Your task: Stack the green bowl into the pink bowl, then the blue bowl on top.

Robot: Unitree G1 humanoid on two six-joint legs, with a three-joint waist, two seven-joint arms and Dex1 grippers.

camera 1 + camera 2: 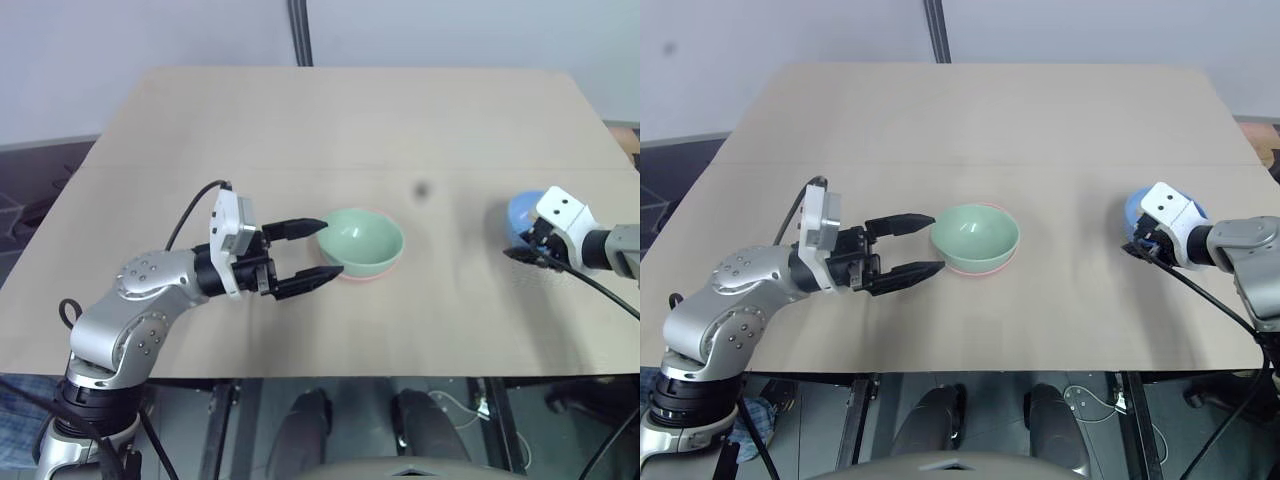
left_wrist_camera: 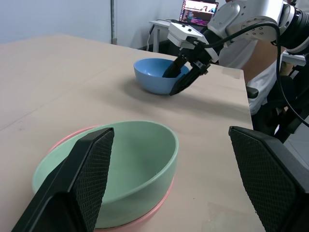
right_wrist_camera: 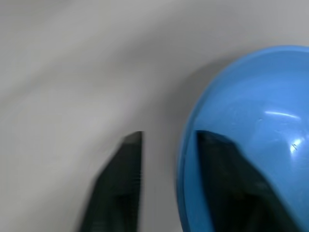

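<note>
Blue bowl [image 1: 522,212] is partly hidden behind the right claw [image 1: 528,248] from the head camera; about half of its smooth round body shows, near the desk's [image 1: 350,120] right edge. In the right wrist view one black finger [image 3: 231,183] sits inside the bowl and the other outside, straddling the wall with a gap still visible on the outer side (blurred, so I cannot tell whether it is pinching the rim or just closing in). Pink bowl [image 1: 380,272] is nearly all covered: the green bowl [image 1: 362,240] is nested in it mid-desk, leaving a thin salmon crescent at the base. Both are plain, glossy, round. Left claw [image 1: 318,250] is spread wide and level, tips flanking the green bowl's near side, holding nothing; its pads [image 2: 94,169] show a fine mesh texture. The desk is pale wood-grain laminate, with open surface between the stacked pair and the blue bowl, and a broad bare stretch behind.
</note>
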